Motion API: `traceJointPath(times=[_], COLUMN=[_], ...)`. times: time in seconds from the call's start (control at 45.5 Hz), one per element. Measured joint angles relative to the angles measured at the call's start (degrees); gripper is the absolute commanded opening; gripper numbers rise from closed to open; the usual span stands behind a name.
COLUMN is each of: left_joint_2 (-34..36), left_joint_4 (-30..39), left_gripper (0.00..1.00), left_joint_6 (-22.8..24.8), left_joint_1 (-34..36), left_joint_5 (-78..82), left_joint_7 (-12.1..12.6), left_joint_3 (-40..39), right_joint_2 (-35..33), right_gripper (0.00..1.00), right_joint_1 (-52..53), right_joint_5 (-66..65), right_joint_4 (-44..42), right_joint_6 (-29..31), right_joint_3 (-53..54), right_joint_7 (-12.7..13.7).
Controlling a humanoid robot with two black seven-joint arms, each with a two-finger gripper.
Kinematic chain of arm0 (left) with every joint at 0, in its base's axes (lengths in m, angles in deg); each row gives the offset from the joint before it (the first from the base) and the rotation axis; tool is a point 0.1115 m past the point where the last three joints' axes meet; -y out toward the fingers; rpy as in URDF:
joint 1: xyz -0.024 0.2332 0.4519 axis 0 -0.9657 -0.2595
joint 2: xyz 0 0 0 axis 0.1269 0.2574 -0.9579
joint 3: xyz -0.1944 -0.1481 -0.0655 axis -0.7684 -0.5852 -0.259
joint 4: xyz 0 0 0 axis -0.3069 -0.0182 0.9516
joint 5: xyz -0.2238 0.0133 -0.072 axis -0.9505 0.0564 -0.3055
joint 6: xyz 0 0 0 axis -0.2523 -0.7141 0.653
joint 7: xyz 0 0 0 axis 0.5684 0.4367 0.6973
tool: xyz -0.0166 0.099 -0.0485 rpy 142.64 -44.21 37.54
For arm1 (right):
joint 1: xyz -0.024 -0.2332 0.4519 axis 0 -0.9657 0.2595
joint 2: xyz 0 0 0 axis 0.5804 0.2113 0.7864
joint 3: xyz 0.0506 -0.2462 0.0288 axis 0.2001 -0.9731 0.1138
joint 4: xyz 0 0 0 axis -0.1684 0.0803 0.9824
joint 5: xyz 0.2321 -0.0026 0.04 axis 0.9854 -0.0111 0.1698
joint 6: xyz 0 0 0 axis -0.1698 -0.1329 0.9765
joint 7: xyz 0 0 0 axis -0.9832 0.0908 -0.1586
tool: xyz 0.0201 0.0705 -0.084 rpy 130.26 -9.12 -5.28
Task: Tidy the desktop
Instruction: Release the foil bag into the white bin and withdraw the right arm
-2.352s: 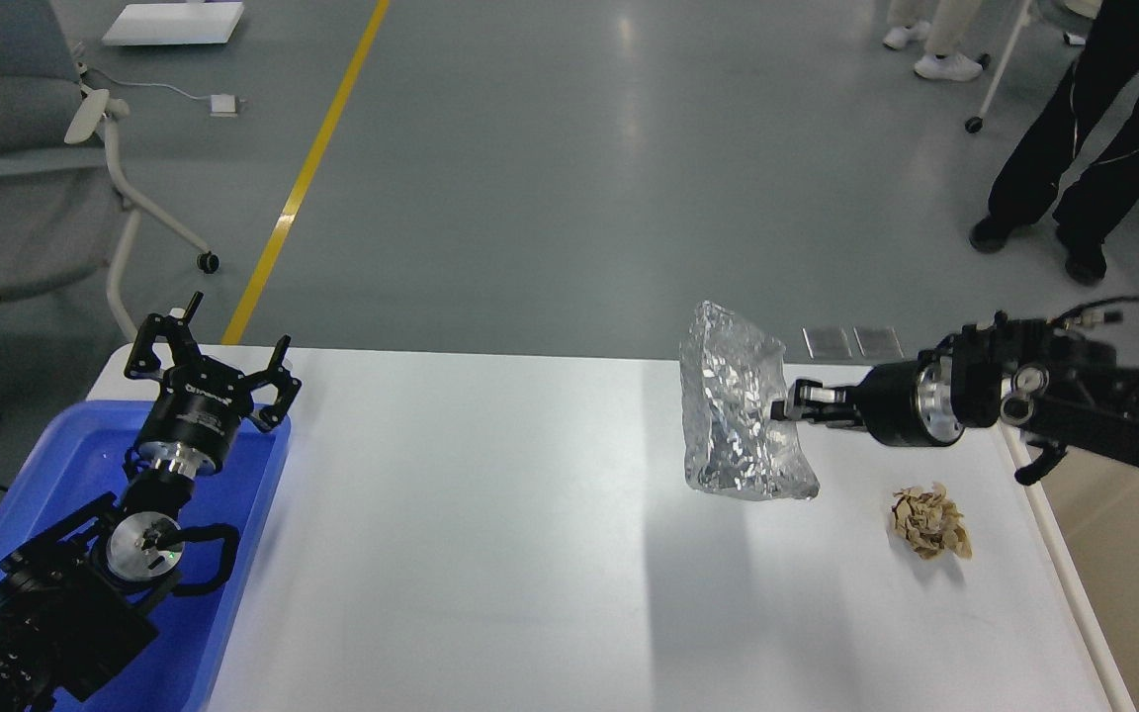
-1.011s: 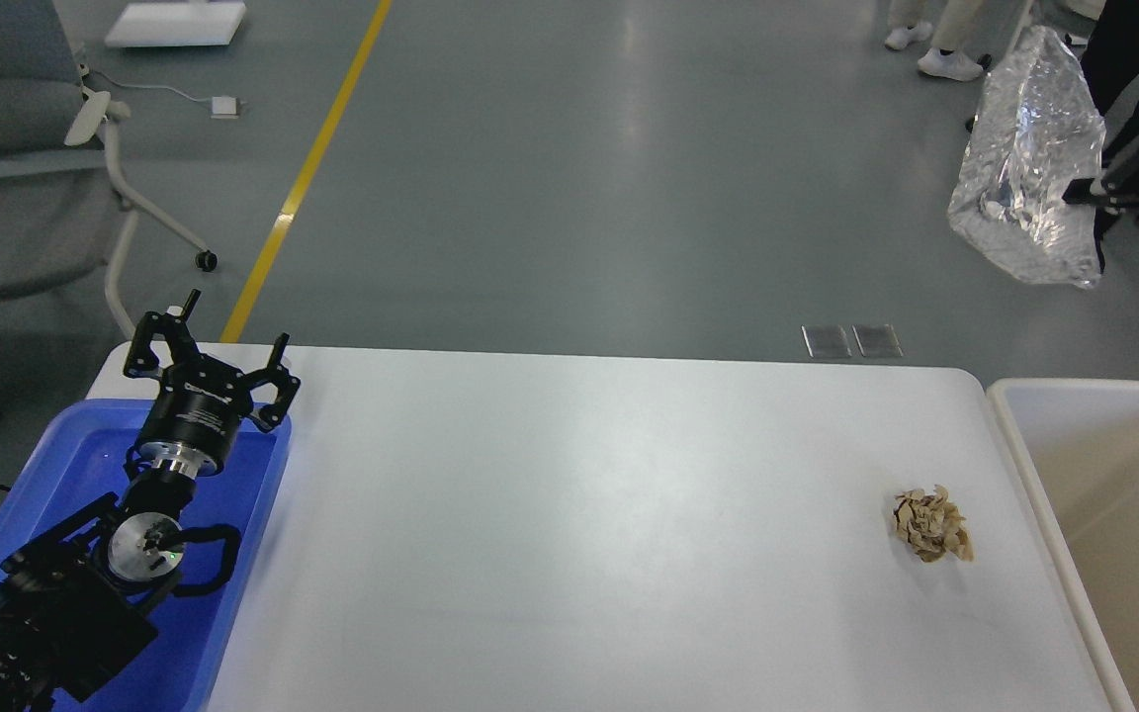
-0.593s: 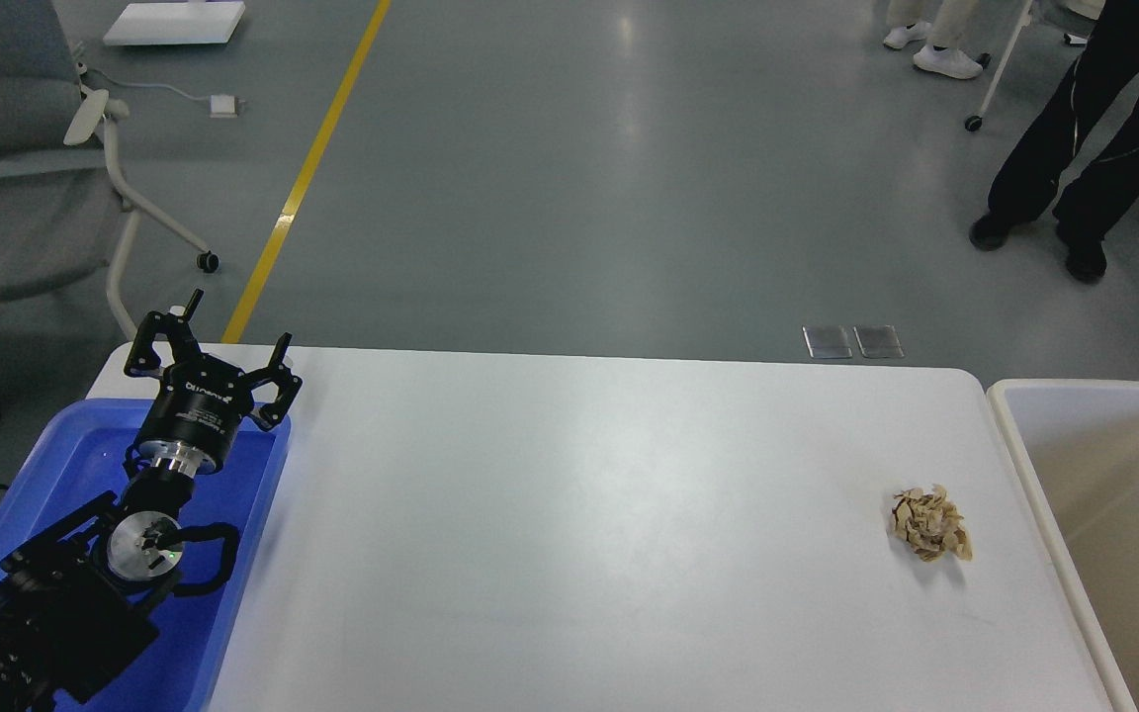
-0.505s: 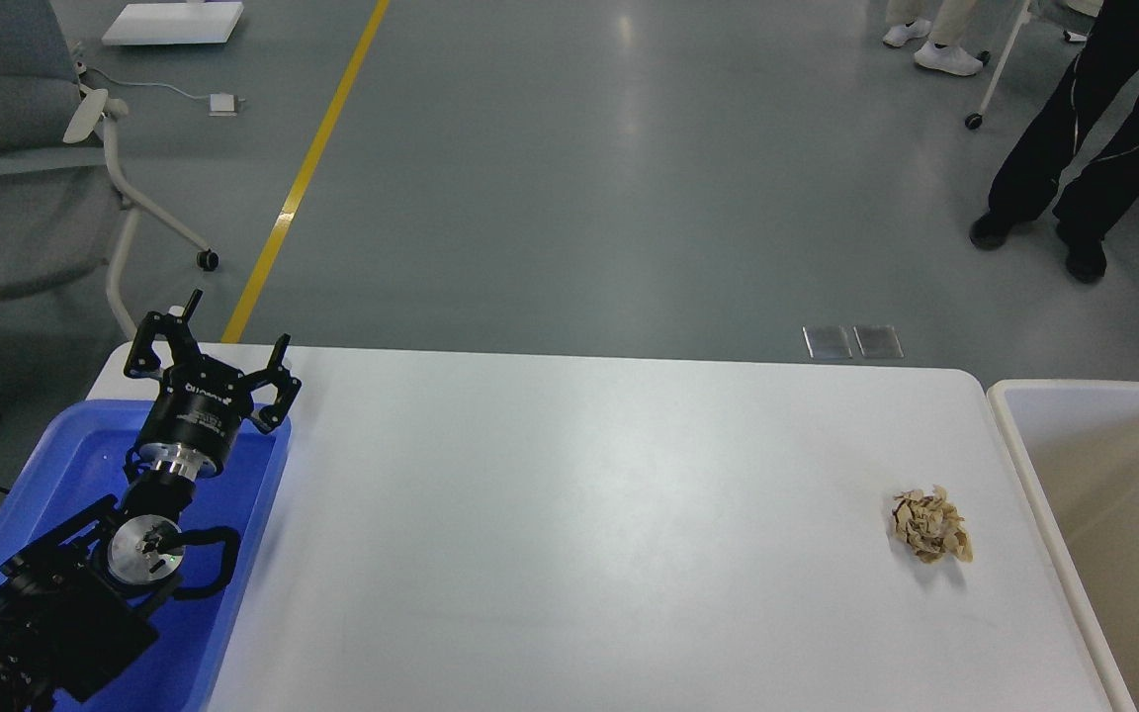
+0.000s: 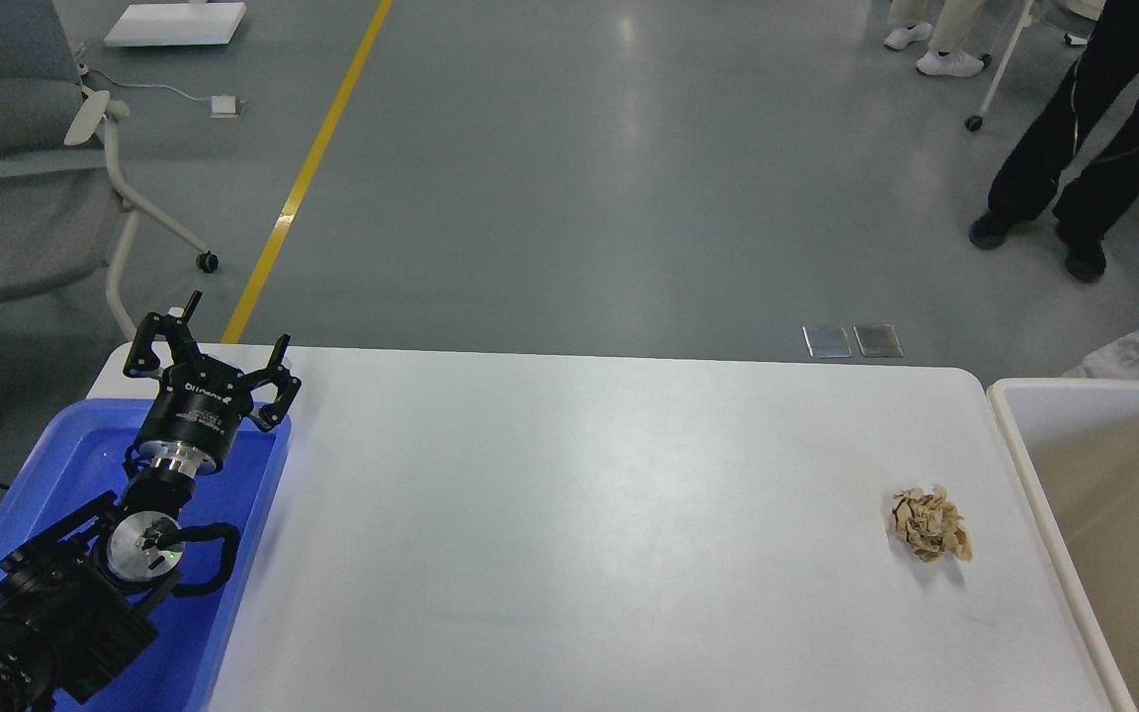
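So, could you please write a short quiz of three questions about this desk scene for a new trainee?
1. True or false: the crumpled brown paper ball lies inside the blue tray.
2. Which pincer is in view? A) left B) right C) both
3. Fill in: the beige bin stands at the ____ end of the desktop.

Key: 1. False, it lies on the desktop. 2. A, the left pincer, open above the tray. 3. right.

The white desktop (image 5: 569,524) with rounded corners carries a single crumpled ball of brown paper (image 5: 930,524), lying near its right edge. A blue tray (image 5: 253,514) overlaps the left edge, and a beige bin (image 5: 1024,465) stands just beside the right edge.
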Motion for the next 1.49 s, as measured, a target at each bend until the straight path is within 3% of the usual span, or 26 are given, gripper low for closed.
traceJointPath(times=[0.286, 0.813, 0.901, 0.945, 0.989, 1.143, 1.495], left_joint_2=[0.00, 0.00, 0.00, 0.00, 0.00, 0.00, 0.00], left_joint_4=[0.00, 0.00, 0.00, 0.00, 0.00, 0.00, 0.00], left_gripper=[1.00, 1.00, 1.00, 1.00, 1.00, 1.00, 1.00], left_joint_6=[0.00, 0.00, 0.00, 0.00, 0.00, 0.00, 0.00], left_joint_1=[0.00, 0.00, 0.00, 0.00, 0.00, 0.00, 0.00], left_joint_5=[0.00, 0.00, 0.00, -0.01, 0.00, -0.01, -0.01], left_joint_7=[-0.01, -0.08, -0.07, -0.06, -0.03, -0.02, -0.03], left_joint_3=[0.00, 0.01, 0.01, 0.01, 0.01, 0.01, 0.04], right_joint_2=[5.58, 9.11, 9.25, 9.28, 9.32, 9.34, 8.79], right_gripper=[0.00, 0.00, 0.52, 0.70, 0.80, 0.97, 0.99], right_joint_1=[-5.85, -10.04, -10.20, -10.24, -10.26, -10.28, -9.01], right_joint_5=[2.14, 4.65, 4.88, 5.00, 5.10, 5.33, 5.54], right_joint_4=[-0.93, -1.25, -1.25, -1.27, -1.28, -1.27, -0.91], right_joint_6=[-5.29, -7.65, -8.20, -8.62, -9.39, -12.79, -15.79], right_joint_3=[0.35, 0.58, 0.60, 0.60, 0.60, 0.30, 0.19], right_joint_7=[0.04, 0.04, 0.03, 0.03, -0.01, -0.07, -0.12])
